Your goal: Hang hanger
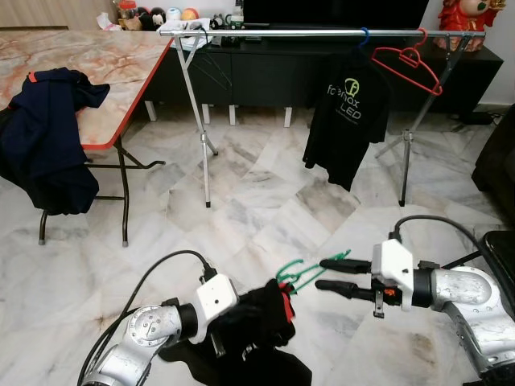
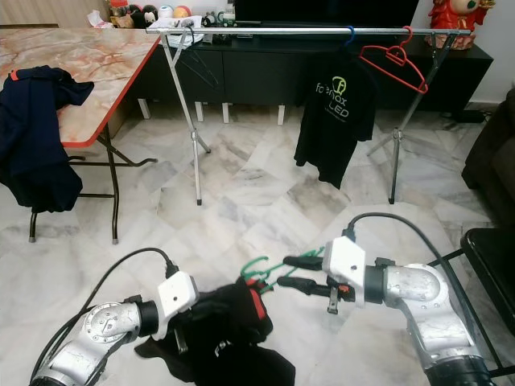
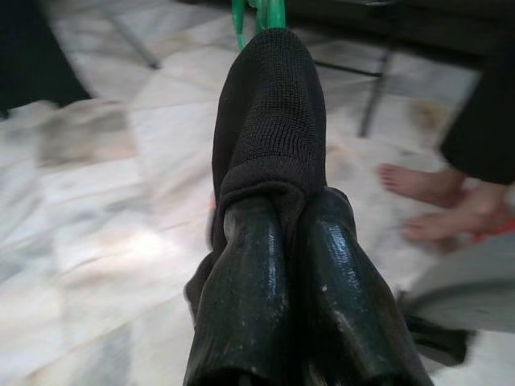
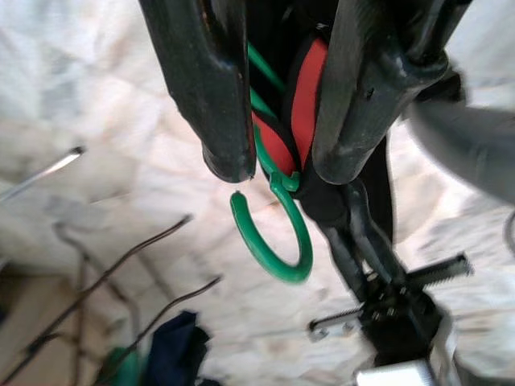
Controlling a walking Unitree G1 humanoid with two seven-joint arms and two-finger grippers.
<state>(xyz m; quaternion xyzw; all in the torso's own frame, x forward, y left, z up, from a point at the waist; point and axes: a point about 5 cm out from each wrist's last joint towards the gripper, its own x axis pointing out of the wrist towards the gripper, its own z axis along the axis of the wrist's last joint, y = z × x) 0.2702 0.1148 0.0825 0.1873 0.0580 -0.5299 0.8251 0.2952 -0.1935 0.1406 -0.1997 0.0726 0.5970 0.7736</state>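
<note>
I am holding the dark garment (image 1: 257, 322) low in front of me at about 6 o'clock, with the left pincer (image 3: 278, 233) clamped tight on a fold of its knit fabric. The green hanger (image 1: 302, 273) is threaded into the garment, its hook poking out toward 12 o'clock, just clear of the red collar trim.

The right pincer (image 1: 331, 275) is reaching in from 3 o'clock, and in its wrist view the two fingers (image 4: 217, 96) are straddling the hanger's free arm, narrowly apart, with the green hook curling out just beyond the tips. I judge they are bracketing the wire rather than gripping it firmly; I cannot tell whether either pad is truly touching it.

The clothes rail (image 1: 306, 33) is standing well ahead at 12 o'clock, already carrying a black printed shirt (image 1: 346, 121) and an empty red hanger (image 1: 406, 66) toward its 1 o'clock end. A table (image 1: 96, 64) with a navy garment (image 1: 44, 137) draped over its edge is sitting off at 10 o'clock.

So I reckon I am at the pick-up-and-secure step, with the hanging itself not yet begun. The next move calls for closing the right pincer on the free arm and working it into the collar while the left keeps hold of the fabric.
</note>
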